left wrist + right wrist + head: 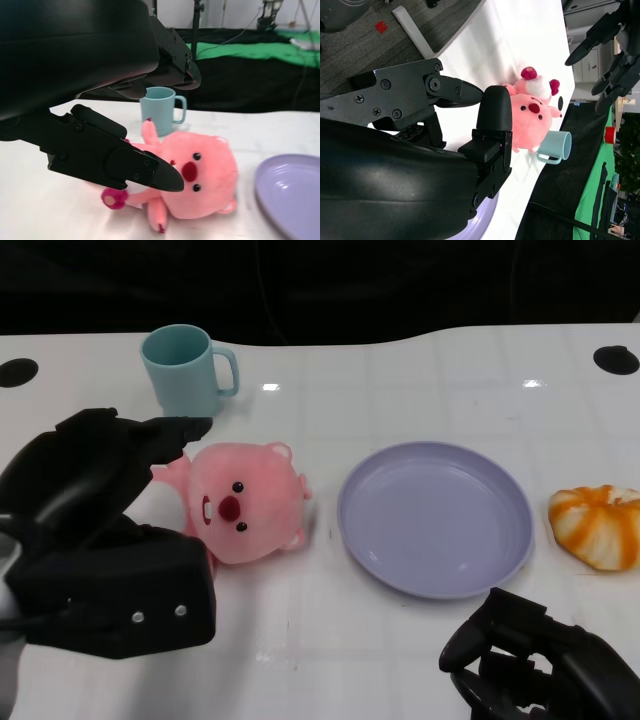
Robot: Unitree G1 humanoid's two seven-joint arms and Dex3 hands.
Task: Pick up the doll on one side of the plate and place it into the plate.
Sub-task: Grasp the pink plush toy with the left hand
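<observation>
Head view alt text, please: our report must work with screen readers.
A pink doll lies left of an empty purple plate, the left robot hand open above and short of it. A teal mug stands behind; an orange-striped toy lies right of the plate.

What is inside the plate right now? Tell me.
Nothing shows inside the purple plate; its whole surface is bare in the head view. The pink doll lies on the table beside it, apart, with the left hand still above and short of it.

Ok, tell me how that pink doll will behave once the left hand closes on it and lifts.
The pink doll looks like soft plush, so it will probably squash and give under the left hand rather than stay stiff. It likely weighs little for its bulk. Its fuzzy surface should resist slipping, though its small limbs may flop.
</observation>
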